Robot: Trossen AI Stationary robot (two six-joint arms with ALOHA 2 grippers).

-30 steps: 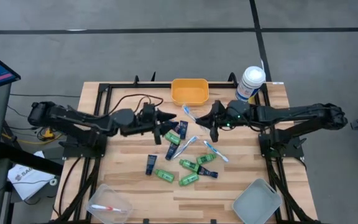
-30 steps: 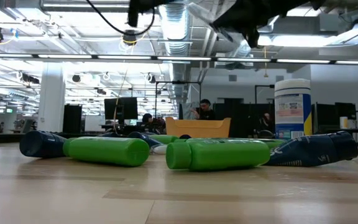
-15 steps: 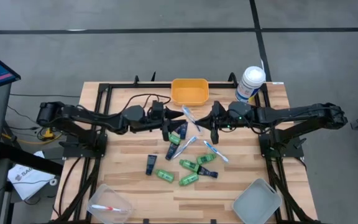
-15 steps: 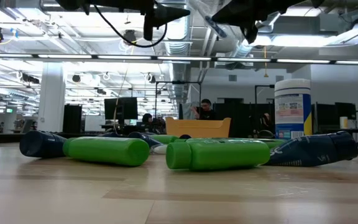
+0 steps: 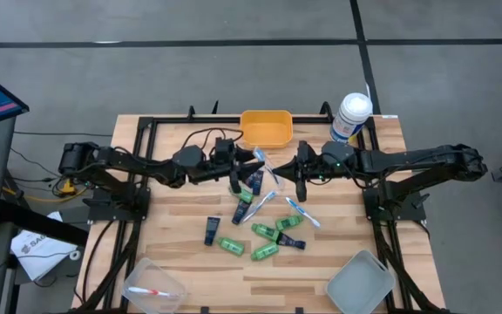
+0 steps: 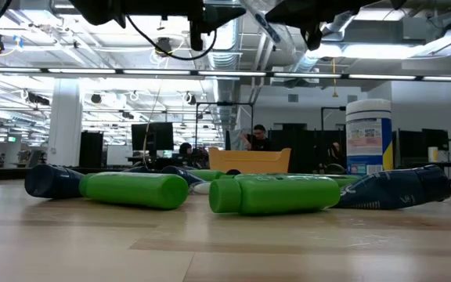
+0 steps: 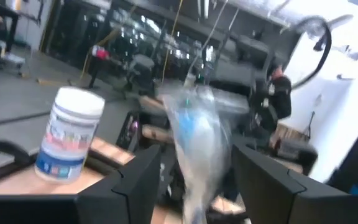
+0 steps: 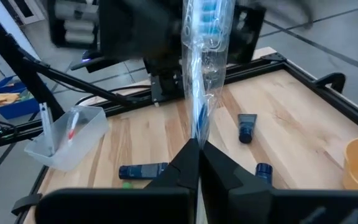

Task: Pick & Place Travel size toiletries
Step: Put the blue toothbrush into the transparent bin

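Holding a wrapped toothbrush [image 5: 261, 160] between them, left tool [image 5: 238, 170] and right tool [image 5: 296, 174] meet mid-counter [image 5: 181, 262].

High view: bottles [image 5: 264, 252], tubes [image 5: 212, 230] remain scattered; most work left.

Left wrist: fingers [image 7: 135, 186] flank it; grip unclear.

Right wrist: fingers [image 8: 173, 171] clenched on it.

The toiletries [image 5: 260, 220] lie mid-table, the bin [image 5: 266, 127] behind them, the canister [image 5: 351, 116] at its right.

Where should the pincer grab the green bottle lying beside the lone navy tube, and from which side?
Take the green bottle across the middle of its body, coming down from above. It lies flat on its side with room along both long flanks, so the fingers should fit there; the navy tube lies near one end.
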